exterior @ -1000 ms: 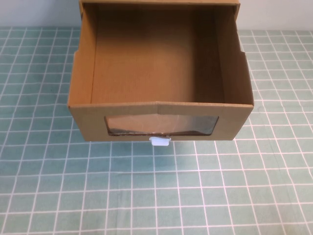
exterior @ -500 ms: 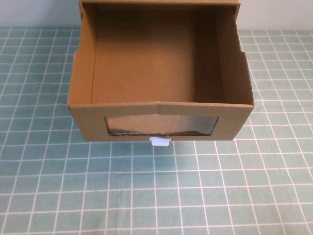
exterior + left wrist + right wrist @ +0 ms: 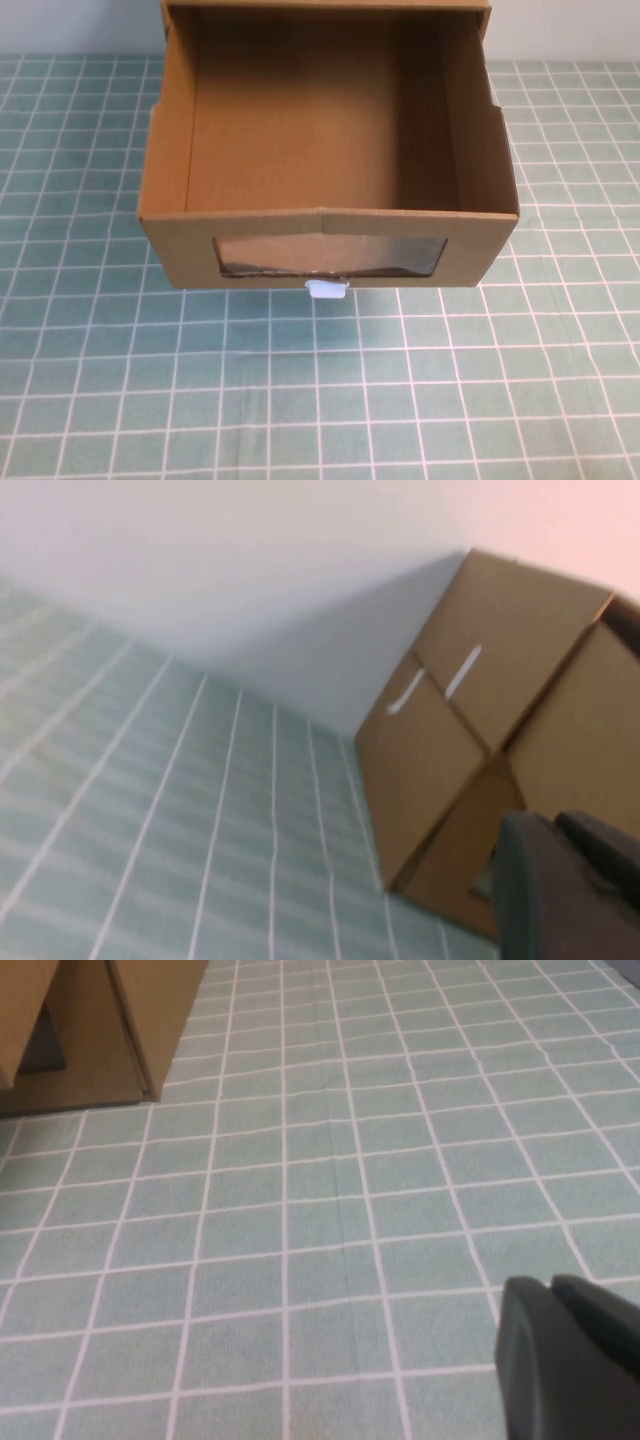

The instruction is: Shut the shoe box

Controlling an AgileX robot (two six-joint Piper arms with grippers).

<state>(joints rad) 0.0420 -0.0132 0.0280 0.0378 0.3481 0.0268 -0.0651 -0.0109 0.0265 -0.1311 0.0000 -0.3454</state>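
An open cardboard shoe box sits mid-table, drawer pulled out. It looks light, stiff yet crushable; push its windowed front. Left claw beside it, right claw over bare table; grip states unclear.

Green grid mat w/ white lines covering table, plain white wall behind

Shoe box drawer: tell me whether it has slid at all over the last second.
No. In the high view the shoe box drawer and its white pull tab sit on the same grid lines of the green mat.
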